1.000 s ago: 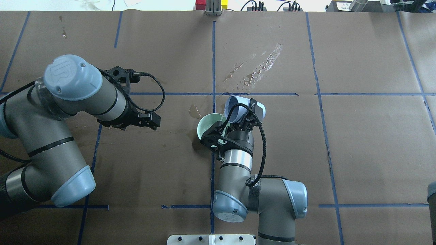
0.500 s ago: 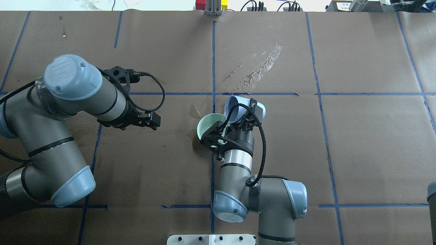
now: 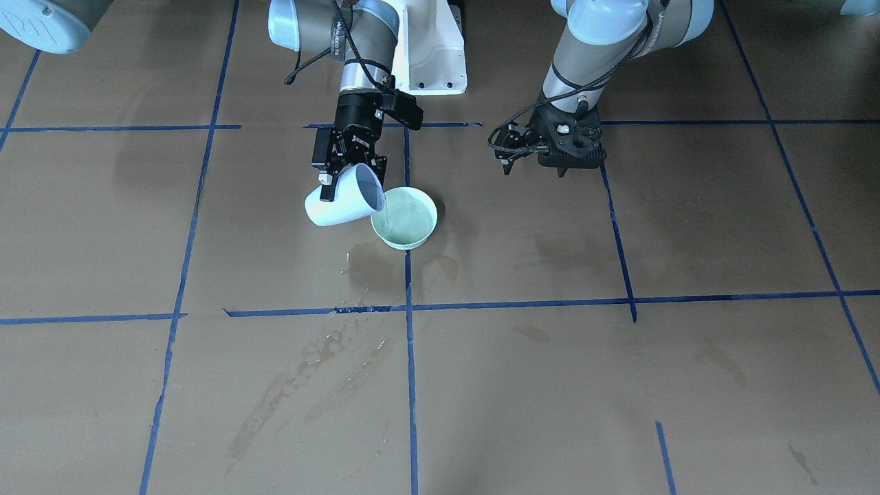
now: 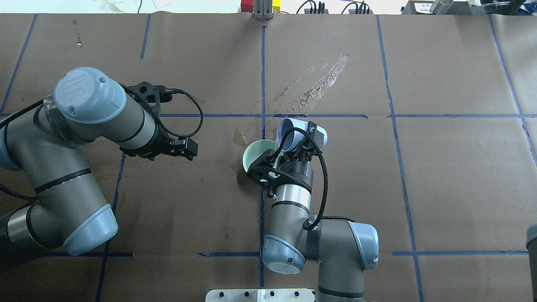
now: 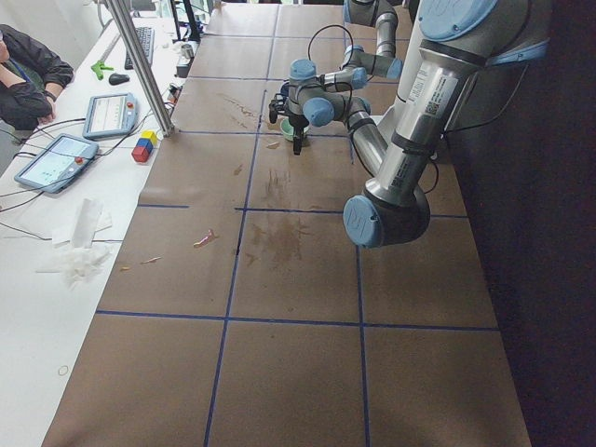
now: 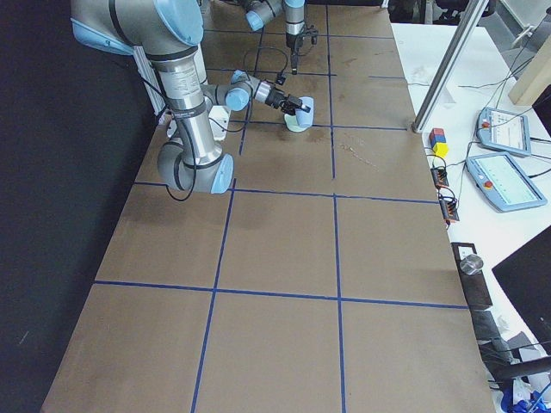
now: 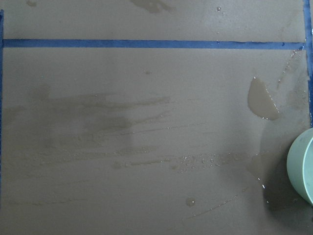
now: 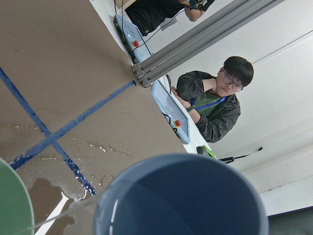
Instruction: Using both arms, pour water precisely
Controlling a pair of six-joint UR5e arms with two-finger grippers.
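My right gripper (image 3: 349,180) is shut on a pale blue cup (image 3: 337,206) and holds it tipped on its side, lip over a mint green bowl (image 3: 405,218) on the brown board. A thin clear stream of water (image 3: 386,208) runs from the lip into the bowl. In the overhead view the cup (image 4: 289,132) overlaps the bowl's (image 4: 256,155) right rim. The right wrist view looks into the cup (image 8: 195,196). My left gripper (image 4: 191,149) hangs open and empty well left of the bowl, whose rim (image 7: 303,166) shows at the left wrist view's right edge.
Wet streaks (image 4: 314,84) lie beyond the bowl, and a small puddle (image 4: 240,136) lies beside it. Dark damp stains (image 3: 309,371) mark the board. The white pedestal (image 3: 433,55) stands at the robot's base. Tablets (image 5: 56,158) and an operator (image 8: 215,98) are past the far edge.
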